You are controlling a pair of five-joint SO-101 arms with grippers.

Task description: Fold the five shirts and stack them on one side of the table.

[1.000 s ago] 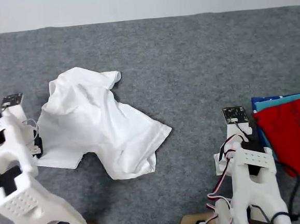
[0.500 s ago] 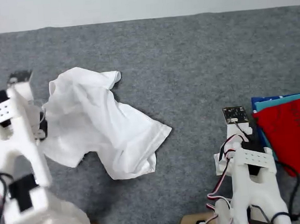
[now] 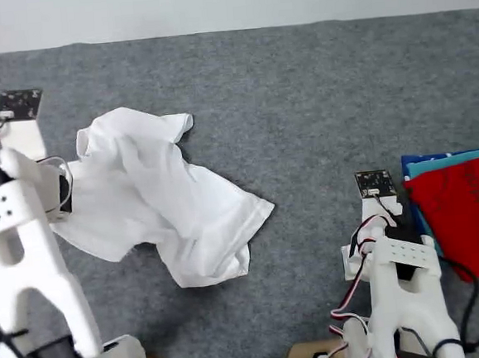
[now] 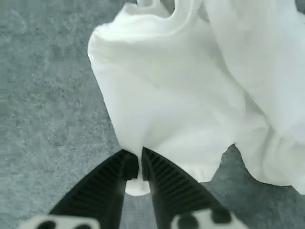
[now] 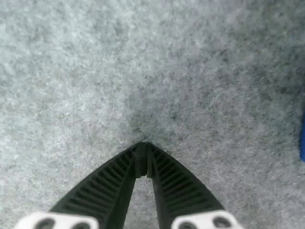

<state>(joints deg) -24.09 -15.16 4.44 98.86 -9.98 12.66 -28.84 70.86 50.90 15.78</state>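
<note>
A crumpled white shirt [image 3: 162, 202] lies on the grey table [image 3: 316, 98], left of centre. My left gripper [image 4: 139, 168] is shut on the white shirt [image 4: 190, 95] at its left edge, holding the cloth lifted off the table; in the high view the left gripper [image 3: 60, 195] sits at that raised edge. My right gripper [image 5: 144, 160] is shut on nothing and rests on bare grey felt, near the front right where the right arm [image 3: 396, 266] stands. A stack of folded shirts [image 3: 466, 207], red on top with blue beneath, lies at the right edge.
The grey felt runs back to a pale wall [image 3: 226, 6]. Open felt lies between the white shirt and the right arm and across the whole back of the table. A dark cable [image 3: 473, 293] trails beside the right arm.
The left arm has swung toward the back of the table and lifted, pulling the shirt's left edge up and back with it. The right arm has not moved.
</note>
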